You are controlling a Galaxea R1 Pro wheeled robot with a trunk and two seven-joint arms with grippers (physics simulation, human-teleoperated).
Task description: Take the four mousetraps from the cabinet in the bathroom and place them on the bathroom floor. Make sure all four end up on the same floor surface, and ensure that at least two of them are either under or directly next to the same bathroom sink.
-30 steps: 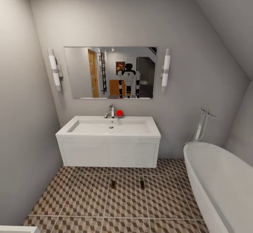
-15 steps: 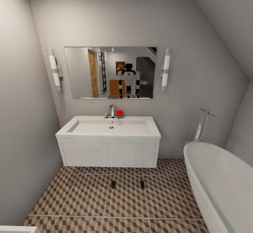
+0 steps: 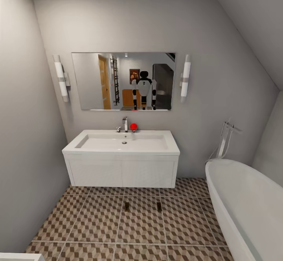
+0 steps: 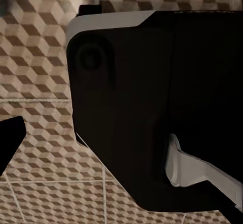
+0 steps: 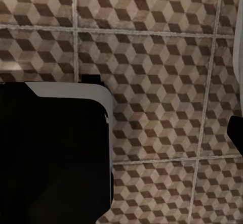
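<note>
Two mousetraps lie flat on the bathroom floor just in front of the sink: one mousetrap on the left and another mousetrap on the right. The sink is a white basin with a chrome tap on a white vanity. The mirror reflects an orange-brown cabinet behind my own body. One dark fingertip of my left gripper shows over the floor tiles in the left wrist view. One dark fingertip of my right gripper shows the same way in the right wrist view. Neither holds anything that I can see.
A white bathtub with a chrome filler fills the right side. Grey walls close in on the left and behind the sink. A red ball sits by the tap. A white corner pokes in at the bottom left. My black base hangs over the tiles.
</note>
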